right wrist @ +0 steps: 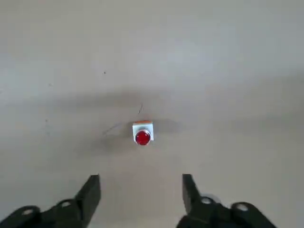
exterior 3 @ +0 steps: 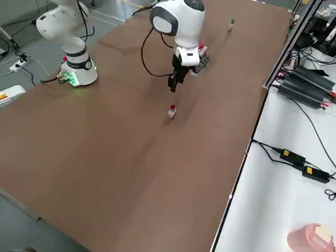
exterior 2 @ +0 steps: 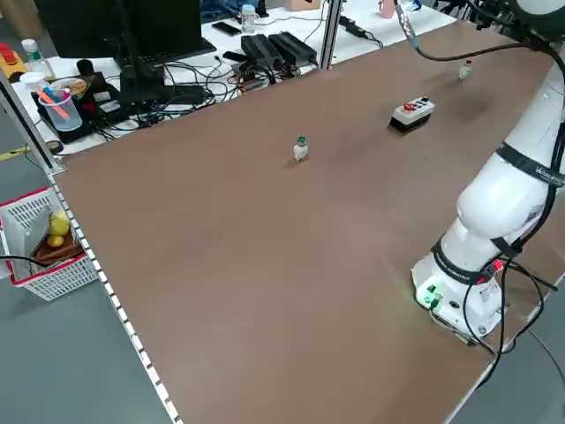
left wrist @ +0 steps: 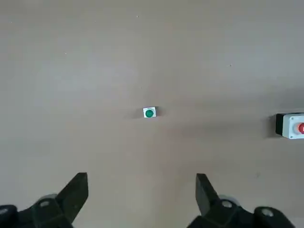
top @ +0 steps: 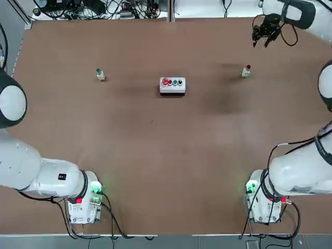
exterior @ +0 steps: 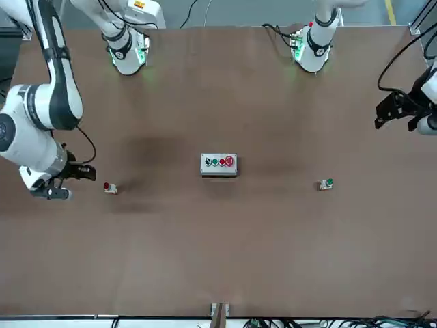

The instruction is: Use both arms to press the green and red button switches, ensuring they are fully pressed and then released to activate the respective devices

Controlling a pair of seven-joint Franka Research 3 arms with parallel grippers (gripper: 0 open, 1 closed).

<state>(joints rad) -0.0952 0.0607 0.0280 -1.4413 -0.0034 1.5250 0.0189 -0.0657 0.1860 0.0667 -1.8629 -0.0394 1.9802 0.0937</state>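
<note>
Both grippers are spread wide and empty; I'd move the right gripper (right wrist: 140, 192) away, leaving the red switch (right wrist: 143, 137) on the table.

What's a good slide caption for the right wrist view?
Right hand, fingers open, hovers above the red button switch on the brown table.
</note>
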